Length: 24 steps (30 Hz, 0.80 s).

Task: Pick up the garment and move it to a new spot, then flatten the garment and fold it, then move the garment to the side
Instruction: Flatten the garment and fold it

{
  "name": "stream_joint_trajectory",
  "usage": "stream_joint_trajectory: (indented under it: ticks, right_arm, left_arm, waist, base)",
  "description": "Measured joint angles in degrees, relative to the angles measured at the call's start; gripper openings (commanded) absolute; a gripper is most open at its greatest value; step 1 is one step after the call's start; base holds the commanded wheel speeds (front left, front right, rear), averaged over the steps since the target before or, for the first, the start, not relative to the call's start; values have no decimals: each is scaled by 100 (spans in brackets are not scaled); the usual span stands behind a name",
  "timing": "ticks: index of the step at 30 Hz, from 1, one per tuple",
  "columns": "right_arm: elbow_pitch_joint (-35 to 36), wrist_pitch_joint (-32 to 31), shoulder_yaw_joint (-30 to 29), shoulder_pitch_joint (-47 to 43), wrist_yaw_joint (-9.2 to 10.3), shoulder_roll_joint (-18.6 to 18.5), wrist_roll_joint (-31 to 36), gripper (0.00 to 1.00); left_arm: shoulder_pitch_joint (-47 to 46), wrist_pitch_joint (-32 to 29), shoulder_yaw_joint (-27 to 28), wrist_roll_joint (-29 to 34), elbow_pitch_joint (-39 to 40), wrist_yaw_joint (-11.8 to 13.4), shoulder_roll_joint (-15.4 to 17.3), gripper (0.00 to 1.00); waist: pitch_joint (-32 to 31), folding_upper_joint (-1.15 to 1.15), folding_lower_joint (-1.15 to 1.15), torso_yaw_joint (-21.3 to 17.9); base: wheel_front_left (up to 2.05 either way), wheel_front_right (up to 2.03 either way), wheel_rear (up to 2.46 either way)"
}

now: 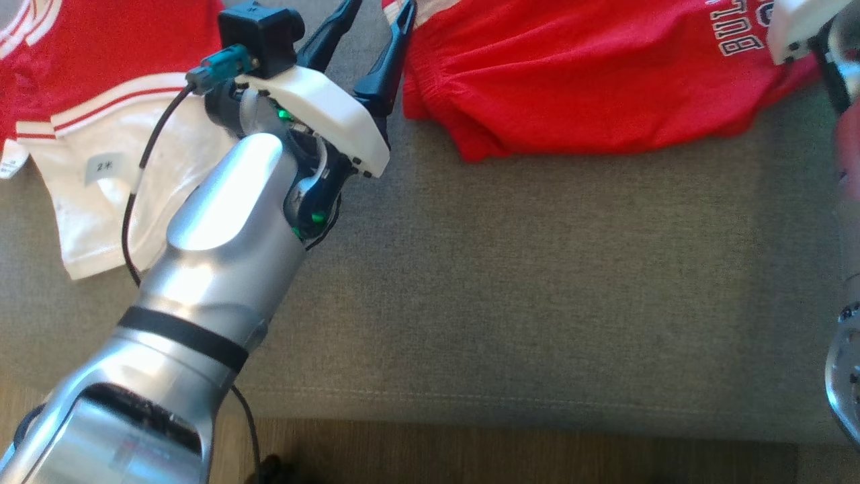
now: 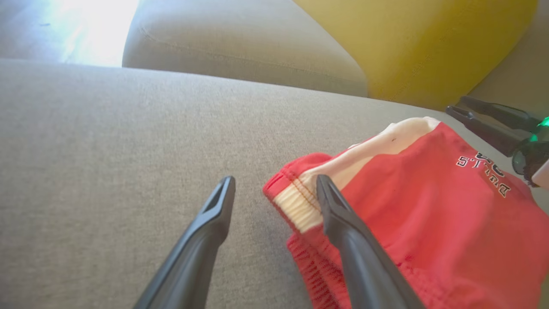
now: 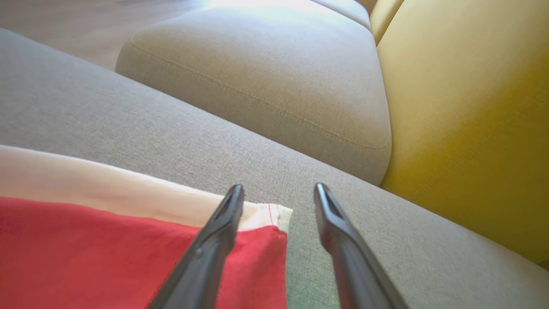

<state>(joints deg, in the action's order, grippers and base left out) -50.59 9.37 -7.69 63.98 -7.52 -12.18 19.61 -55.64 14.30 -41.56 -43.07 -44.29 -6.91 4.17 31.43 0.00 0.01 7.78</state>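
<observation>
A grey sofa cushion (image 1: pixel 537 269) seen from the robot's head. A pair of red shorts (image 1: pixel 591 74), the garment to be moved, lies fairly flat at 1 o'clock, with white lettering near its 2 o'clock end. A second red and white garment (image 1: pixel 114 134) lies at 10 o'clock, partly under the left forearm.

The left gripper (image 2: pixel 275 184) sits at 12 o'clock with its fingers spread and holding nothing. In its wrist view one finger is over the shorts' cream band (image 2: pixel 300 208) and the other over bare cushion. The right gripper (image 3: pixel 279 191) is also spread and empty. It straddles the far corner of the shorts, with a yellow cushion (image 3: pixel 467 128) at 3 o'clock in its wrist view.

Likely risks: each gripper covers only the very edge of a corner, so closing here may pinch just a thin hem or a single layer, which could slip out on the lift. A finger pressing too low could snag the sofa fabric along with the cloth. If only one side holds, the shorts would probably hang twisted. The left forearm and its cable could also drag the neighbouring garment
</observation>
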Motion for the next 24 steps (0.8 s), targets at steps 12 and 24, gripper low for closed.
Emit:
stream_joint_trajectory:
  ticks: [12,24]
  right_arm:
    - [-522,486,-19,-984,1,697,-851,100]
    - [-1110,-479,-452,-1536,1,156,-1925,100]
  left_arm:
    - [1912,0,831,1585,1755,1063,375,100]
    - [4643,26,1057,3082,4258,1595,426,100]
  waist:
    - [-1006,0,-1,-230]
    - [-1842,0,-1,-143]
  base:
    - [0,0,0]
    - [0,0,0]
